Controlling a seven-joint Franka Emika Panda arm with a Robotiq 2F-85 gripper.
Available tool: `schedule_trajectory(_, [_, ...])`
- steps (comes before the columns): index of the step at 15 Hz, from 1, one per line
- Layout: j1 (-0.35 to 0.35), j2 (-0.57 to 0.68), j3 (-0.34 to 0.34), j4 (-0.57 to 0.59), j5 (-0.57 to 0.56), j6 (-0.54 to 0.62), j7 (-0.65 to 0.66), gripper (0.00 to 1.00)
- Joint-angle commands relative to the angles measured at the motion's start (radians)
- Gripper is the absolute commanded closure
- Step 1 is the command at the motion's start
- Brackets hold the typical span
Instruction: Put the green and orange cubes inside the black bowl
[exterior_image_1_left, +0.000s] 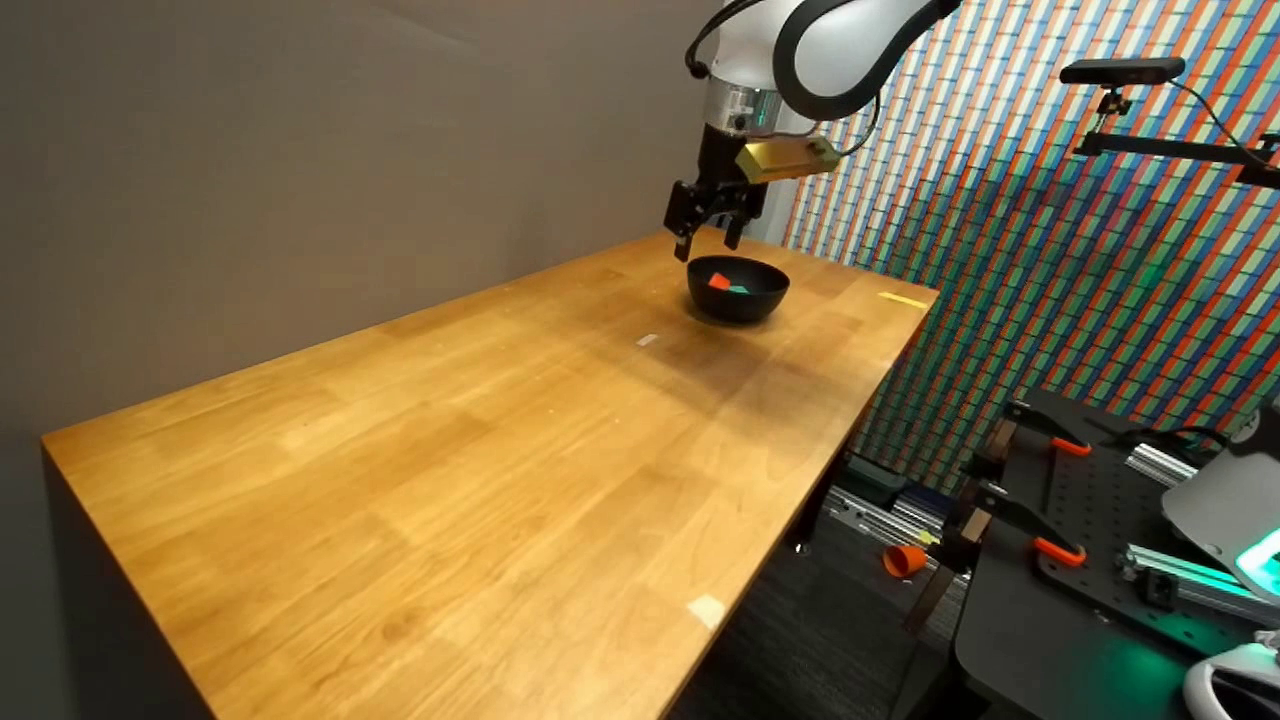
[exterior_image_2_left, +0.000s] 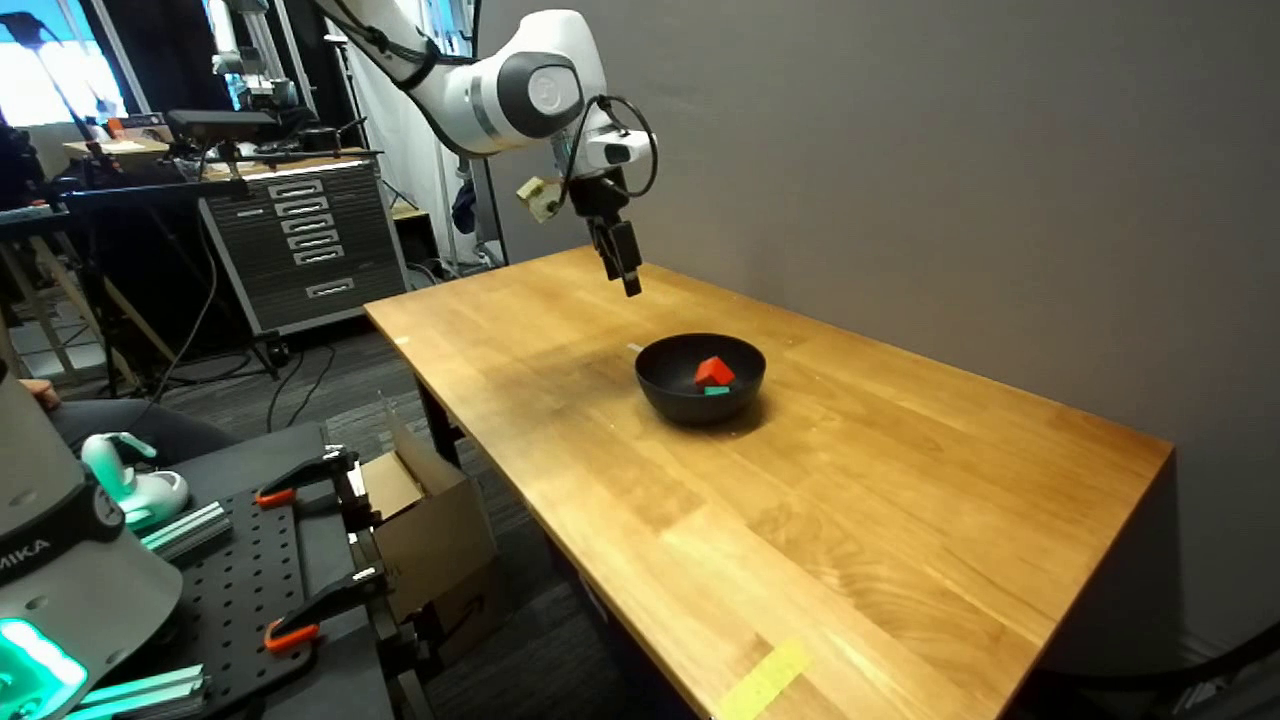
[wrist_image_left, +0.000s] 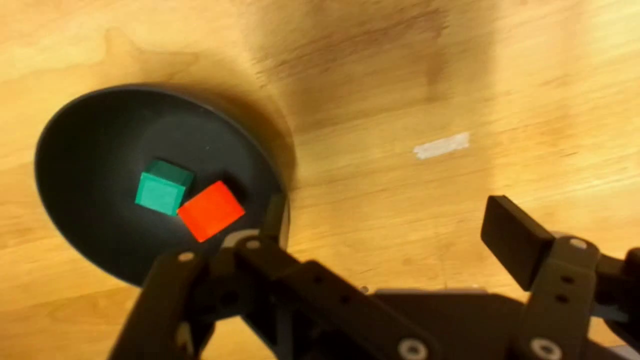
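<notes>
The black bowl (exterior_image_1_left: 737, 308) stands upright on the wooden table in both exterior views (exterior_image_2_left: 665, 395). In the wrist view the bowl (wrist_image_left: 95, 150) is at the left. The green cube (wrist_image_left: 161, 194) and the orange-red cube (wrist_image_left: 211, 211) lie inside it, side by side and touching or nearly so. Both cubes, orange (exterior_image_2_left: 713, 372) and green (exterior_image_2_left: 717, 390), also show in both exterior views. My gripper (wrist_image_left: 392, 230) is open with nothing between its fingers. It hangs above the table beside the bowl, higher than the rim, in both exterior views (exterior_image_1_left: 707, 245) (exterior_image_2_left: 630, 285).
The wooden table (exterior_image_1_left: 430, 480) runs along a grey wall (exterior_image_2_left: 950, 200). A pale tape piece (wrist_image_left: 442, 145) is stuck on the table near the bowl. Yellow tape (exterior_image_2_left: 765, 680) marks one table end. A black stand with clamps (exterior_image_1_left: 1120, 560) stands beside the table.
</notes>
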Motion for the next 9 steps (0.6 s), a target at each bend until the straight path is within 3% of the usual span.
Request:
schedule_trajectory(1, [-0.055, -0.149, 0.066, -0.151, 0.136, 0.034, -0.123, 0.00])
schedule_trajectory(4, [-0.076, -0.243, 0.086, -0.239, 0.228, 0.018, -0.173, 0.00])
schedule_trajectory(5, [-0.056, -0.145, 0.074, -0.145, 0.169, 0.002, -0.122, 0.00])
schedule_trajectory(9, [-0.073, -0.213, 0.084, -0.212, 0.196, 0.000, -0.141, 0.00])
